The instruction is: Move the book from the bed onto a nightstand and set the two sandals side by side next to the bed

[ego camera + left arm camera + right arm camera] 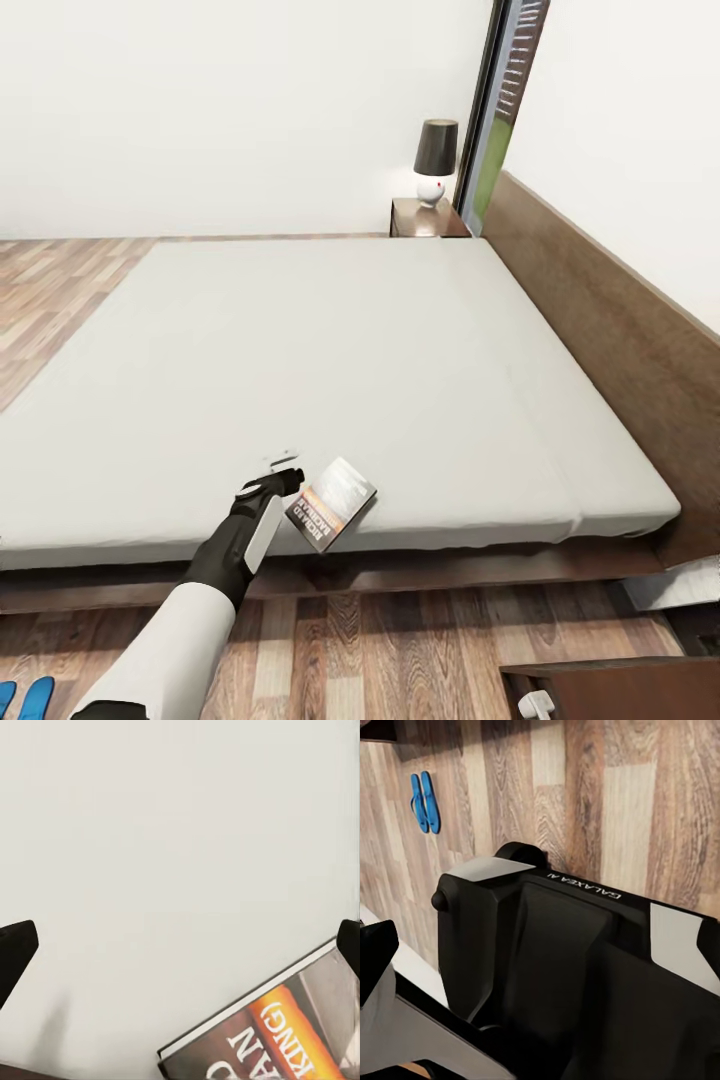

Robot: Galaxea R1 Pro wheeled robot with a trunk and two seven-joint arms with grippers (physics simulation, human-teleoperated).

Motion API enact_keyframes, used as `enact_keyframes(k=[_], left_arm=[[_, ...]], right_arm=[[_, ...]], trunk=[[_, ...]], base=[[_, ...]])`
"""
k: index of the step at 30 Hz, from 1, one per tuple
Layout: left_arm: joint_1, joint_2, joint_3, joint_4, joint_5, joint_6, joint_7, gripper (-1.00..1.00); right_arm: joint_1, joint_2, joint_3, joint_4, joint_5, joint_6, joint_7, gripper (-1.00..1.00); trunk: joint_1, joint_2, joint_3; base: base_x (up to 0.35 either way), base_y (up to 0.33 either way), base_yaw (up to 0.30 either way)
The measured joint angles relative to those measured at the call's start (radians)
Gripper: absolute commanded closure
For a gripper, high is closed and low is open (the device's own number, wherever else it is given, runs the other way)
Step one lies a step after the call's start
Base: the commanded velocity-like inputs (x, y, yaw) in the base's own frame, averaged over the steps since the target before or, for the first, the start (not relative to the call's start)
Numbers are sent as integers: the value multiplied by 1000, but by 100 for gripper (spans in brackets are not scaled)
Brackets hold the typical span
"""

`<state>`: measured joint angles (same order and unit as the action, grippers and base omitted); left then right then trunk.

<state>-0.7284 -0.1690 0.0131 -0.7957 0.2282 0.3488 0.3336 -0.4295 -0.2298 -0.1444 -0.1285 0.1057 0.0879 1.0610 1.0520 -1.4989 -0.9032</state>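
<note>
The book [330,503] lies flat on the off-white mattress of the bed [330,370], close to its near edge, with its orange band and lettering facing up. My left gripper [288,472] hovers just left of it, open and holding nothing. In the left wrist view the book [274,1035] sits off to one side, near one dark fingertip [15,954], with bare mattress between the jaws. Both blue sandals [25,695] rest together on the plank floor by my base, and the right wrist view shows the sandals [425,801] side by side.
A dark nightstand [428,218] with a black-shaded lamp [436,160] stands at the far side of the headboard [610,330]. Another dark cabinet top [620,690] is at the near right. My black base [562,967] is over the wood floor [400,640].
</note>
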Motion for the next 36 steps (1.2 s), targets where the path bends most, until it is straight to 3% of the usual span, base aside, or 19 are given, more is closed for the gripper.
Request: enact_keyframes(k=[5, 10, 14, 16, 18, 19, 21, 23, 24, 25, 26, 29, 32, 36], left_arm=[[1, 1, 6, -37, 1, 4, -55, -100], [5, 25, 16, -78, 5, 10, -117, -100], [7, 59, 25, -121, 57, 46, -189, -100], [8, 94, 26, -161, 110, 120, -226, -100], [10, 118, 26, -197, 140, 181, -259, -100], [22, 145, 25, -232, 170, 242, -318, -100], [39, 170, 26, -254, 196, 282, -383, -100], [71, 218, 26, -272, 219, 329, -522, -100], [91, 255, 26, -279, 226, 348, -628, -100], [115, 314, 27, -283, 235, 365, -795, -100], [133, 356, 27, -282, 239, 372, -906, -100], [224, 443, 28, -239, 236, 371, -1165, -100], [302, 474, 28, -168, 235, 323, -1236, -100], [385, 493, 28, 17, 235, 90, -1369, -100]], right_arm=[[0, 0, 0, 0, 0, 0, -1, -100], [0, 0, 0, 0, 0, 0, -1, -100], [0, 0, 0, 0, 0, -1, -2, -100], [0, 0, 0, 0, 0, -1, -3, -100], [0, 0, 0, 0, 0, -1, -3, -100], [0, 0, 0, 0, 0, -1, -3, -100], [0, 0, 0, 0, -1, -1, -3, -100], [0, 0, 0, 0, -1, -1, -4, -100], [0, 0, 0, 0, -1, -1, -4, -100], [0, 0, 0, 0, -1, -1, -2, -100], [0, 0, 0, 0, -2, -1, -2, -100], [0, 0, 0, 0, -2, -1, -3, -100], [0, 0, 0, 0, -3, -2, -2, -100], [0, 0, 0, 0, -3, -2, -2, -100]], trunk=[[-19, 35, 16], [-38, 70, 31], [-54, 98, 44], [-61, 112, 50], [-69, 126, 56], [-73, 133, 60], [-81, 147, 66], [-88, 161, 72], [-92, 168, 75], [-96, 175, 78], [-100, 182, 81], [-111, 203, 91], [-123, 224, 100], [-138, 252, 113]], base=[[0, 0, 0], [0, 0, 0], [0, 0, 0], [0, 0, 0], [0, 0, 0], [0, 0, 0], [0, 0, 0], [0, 0, 0], [0, 0, 0], [0, 0, 0], [0, 0, 0], [0, 0, 0], [0, 0, 0], [0, 0, 0]])
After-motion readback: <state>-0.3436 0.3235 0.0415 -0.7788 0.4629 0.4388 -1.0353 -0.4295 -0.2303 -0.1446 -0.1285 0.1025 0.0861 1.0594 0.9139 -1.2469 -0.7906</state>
